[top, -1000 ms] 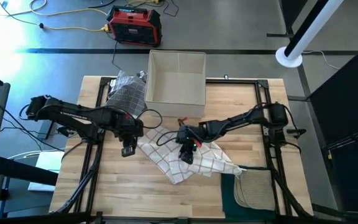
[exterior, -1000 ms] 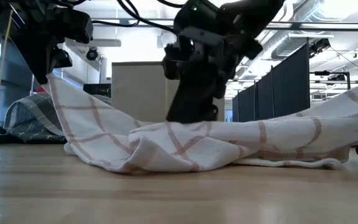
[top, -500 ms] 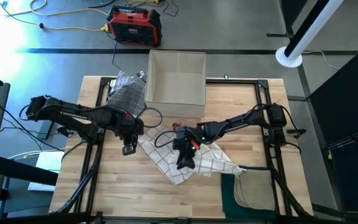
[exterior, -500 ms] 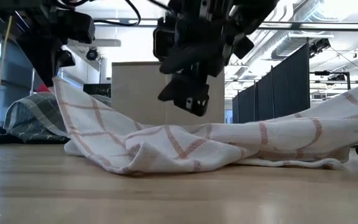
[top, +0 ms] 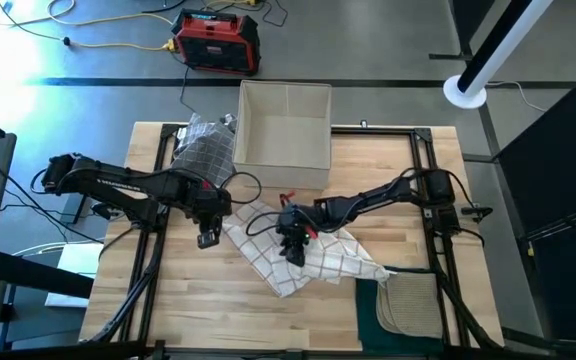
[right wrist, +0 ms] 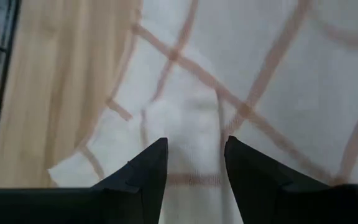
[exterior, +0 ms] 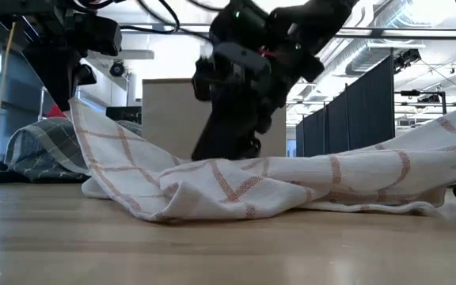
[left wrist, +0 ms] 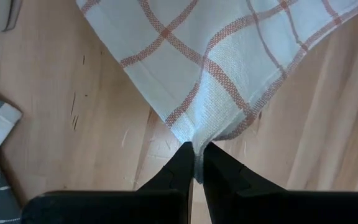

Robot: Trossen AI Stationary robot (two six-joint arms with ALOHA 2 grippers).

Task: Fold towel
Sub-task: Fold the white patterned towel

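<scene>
Left gripper [left wrist: 196, 163] pinches towel [top: 303, 258] corner, lifting it off table [top: 208, 310]. Right gripper [right wrist: 194, 163], fingers parted, points down over towel's rumpled middle. Towel lies just in front of box [top: 285, 135].

Two dark, jointed arms with loose black cables; left gripper [left wrist: 197, 163] and right gripper [right wrist: 195, 163] have tapered matte-black fingers, red accents at the wrists
</scene>
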